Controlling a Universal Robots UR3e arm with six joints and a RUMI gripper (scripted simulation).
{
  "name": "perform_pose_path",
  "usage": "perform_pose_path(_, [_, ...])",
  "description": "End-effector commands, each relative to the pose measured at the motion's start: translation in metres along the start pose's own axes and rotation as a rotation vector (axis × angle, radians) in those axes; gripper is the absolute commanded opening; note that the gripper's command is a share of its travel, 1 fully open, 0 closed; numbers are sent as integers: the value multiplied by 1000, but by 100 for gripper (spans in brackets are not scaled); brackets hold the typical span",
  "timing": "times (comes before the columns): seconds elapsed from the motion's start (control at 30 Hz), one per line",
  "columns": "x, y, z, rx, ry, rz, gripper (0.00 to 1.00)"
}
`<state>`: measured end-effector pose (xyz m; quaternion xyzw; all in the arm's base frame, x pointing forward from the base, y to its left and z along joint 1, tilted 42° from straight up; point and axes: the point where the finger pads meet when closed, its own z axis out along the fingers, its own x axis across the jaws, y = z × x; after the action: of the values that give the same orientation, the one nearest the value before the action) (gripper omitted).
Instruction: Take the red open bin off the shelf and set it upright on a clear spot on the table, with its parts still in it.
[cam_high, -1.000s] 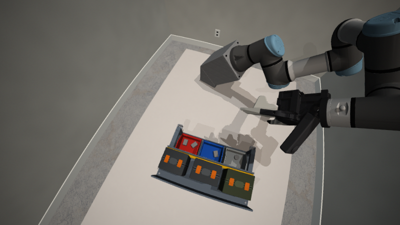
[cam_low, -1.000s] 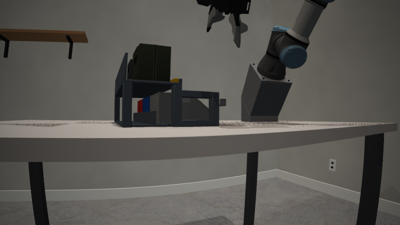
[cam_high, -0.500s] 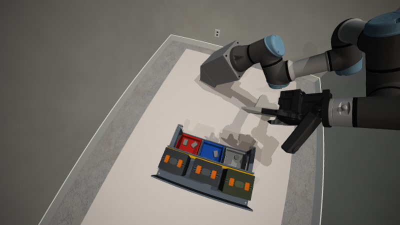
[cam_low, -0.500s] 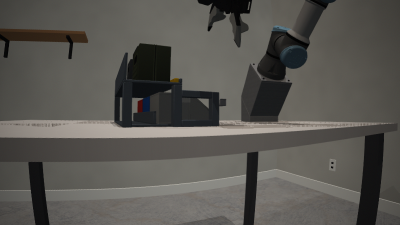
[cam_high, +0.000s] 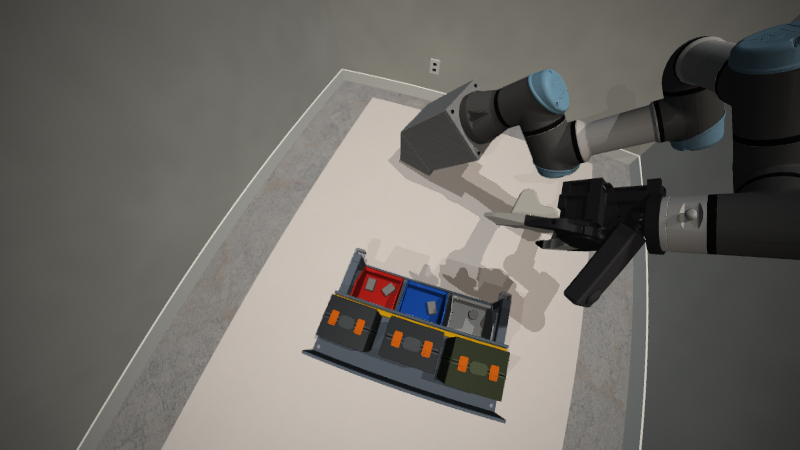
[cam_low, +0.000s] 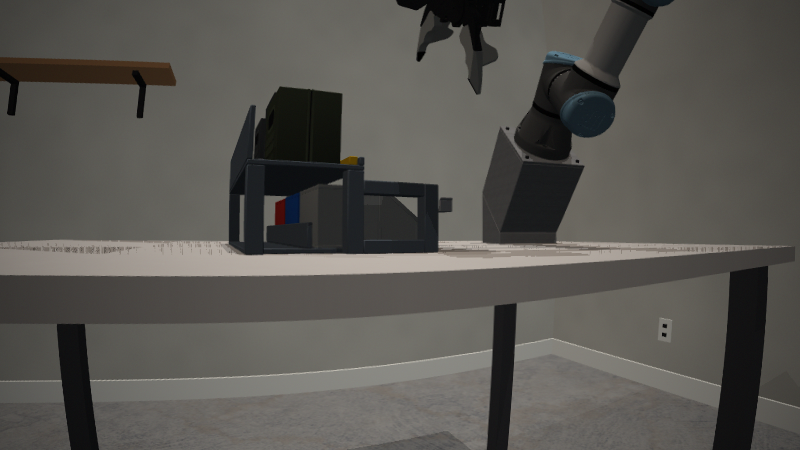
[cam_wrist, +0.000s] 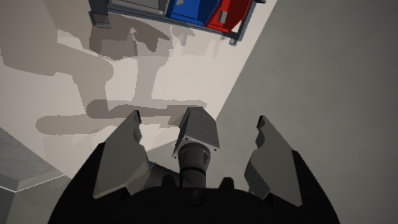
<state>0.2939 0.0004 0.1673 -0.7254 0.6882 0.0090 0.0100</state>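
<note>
Bin (cam_high: 378, 302) (cam_low: 280, 212) (cam_wrist: 228, 26), red, looks light, stiff; loose parts (cam_high: 388, 289) (cam_wrist: 223, 17) may slide; best pinched by near wall; pincer (cam_high: 531, 232) (cam_low: 447, 75) (cam_wrist: 199, 113) spread wide.

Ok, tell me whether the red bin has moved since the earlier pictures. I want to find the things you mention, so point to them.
No; in the top view the red bin (cam_high: 377, 297) (cam_low: 279, 212) (cam_wrist: 236, 14) sits where it did against the shelf's (cam_high: 350, 274) (cam_low: 254, 207) (cam_wrist: 100, 19) end post.
</note>
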Motion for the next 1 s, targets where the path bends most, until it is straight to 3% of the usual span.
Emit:
perform_pose_path(0.0, [19, -22, 41, 116, -51, -228, 100])
perform_pose_path(0.33, [19, -22, 41, 116, -51, -228, 100])
perform_pose_path(0.37, [5, -6, 10, 26, -11, -59, 100])
perform_pose_path(0.5, [20, -23, 43, 118, -52, -241, 100])
perform_pose_path(0.9, [20, -23, 43, 118, -52, -241, 100])
perform_pose_path(0.93, [7, -8, 15, 29, -16, -83, 100])
perform_pose_path(0.97, [11, -12, 23, 52, -26, -128, 100])
